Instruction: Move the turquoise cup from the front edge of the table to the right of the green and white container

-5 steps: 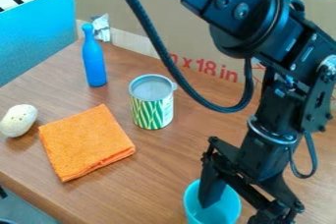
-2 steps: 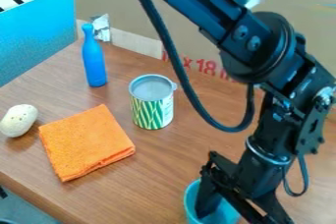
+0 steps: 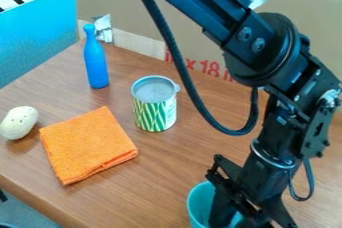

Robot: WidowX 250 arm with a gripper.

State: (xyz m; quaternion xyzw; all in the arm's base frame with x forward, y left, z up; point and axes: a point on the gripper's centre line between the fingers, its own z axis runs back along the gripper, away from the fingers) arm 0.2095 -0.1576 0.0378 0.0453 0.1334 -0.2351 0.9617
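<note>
The gripper [image 3: 230,211] hangs at the bottom right, its lower part reaching down into a turquoise cup [image 3: 198,203] near the view's bottom edge. Black gripper parts cover the cup's right side, and its inside is mostly hidden. Whether anything is held there cannot be seen. Up and to the left of the cup stands a can [image 3: 155,109] with a green-and-white striped wrapper and a grey lid. A folded orange cloth [image 3: 88,144] lies flat to the left of the can.
A blue bottle [image 3: 95,62] stands upright behind the cloth. A pale, speckled oval object [image 3: 19,122] lies at the left. Cardboard [image 3: 140,9] walls off the back of the wooden table [image 3: 143,187], and a blue panel [image 3: 37,34] rises at the left.
The arm has swung lower, and its wrist has dropped a little. The gripper's lower part inside the cup has shifted slightly right since the middle frame.
</note>
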